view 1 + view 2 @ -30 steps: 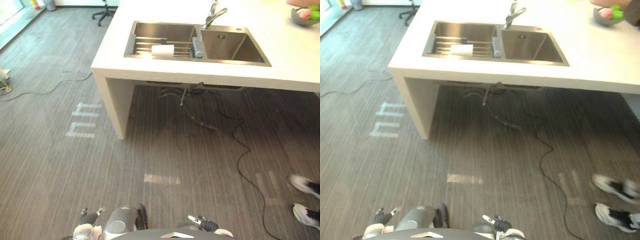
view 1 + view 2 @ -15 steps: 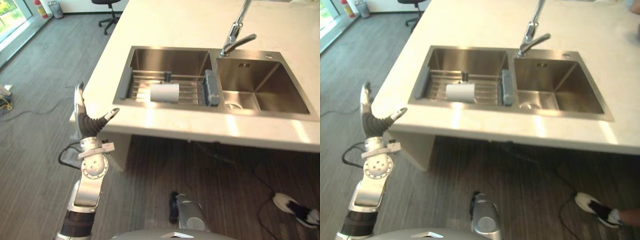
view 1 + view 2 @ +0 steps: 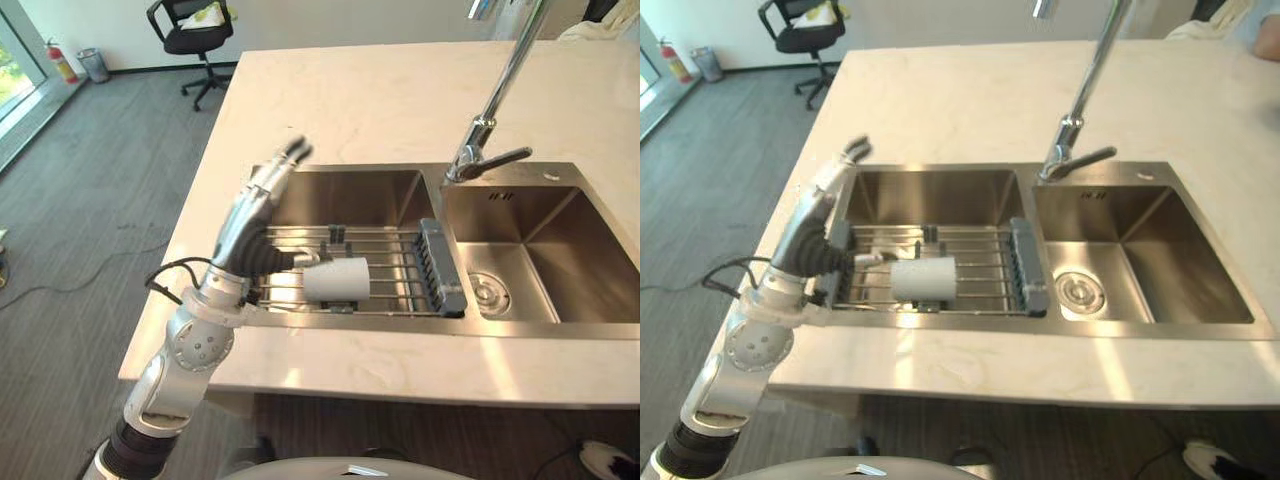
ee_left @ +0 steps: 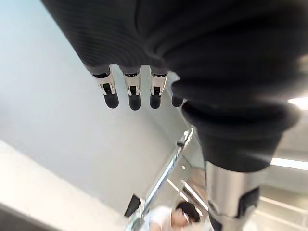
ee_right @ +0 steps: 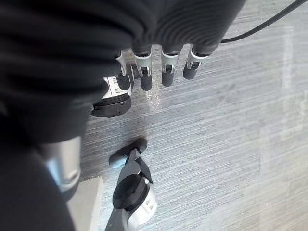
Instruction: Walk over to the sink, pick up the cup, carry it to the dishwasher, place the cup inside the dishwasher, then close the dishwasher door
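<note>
Cup laid sideways on sink rack, left hand beside it, fingers straightened, right hand relaxed, nothing grasped

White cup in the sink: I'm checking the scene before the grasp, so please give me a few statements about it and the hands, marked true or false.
1. The white cylindrical cup lies on its side on the wire rack. True.
2. The cup is in the right basin of the steel sink. False: it is in the left basin.
3. The left hand is curled round the cup. False: its fingers are straight, above the sink's left end.
4. The right hand holds nothing. True: it hangs open above the grey floor.
</note>
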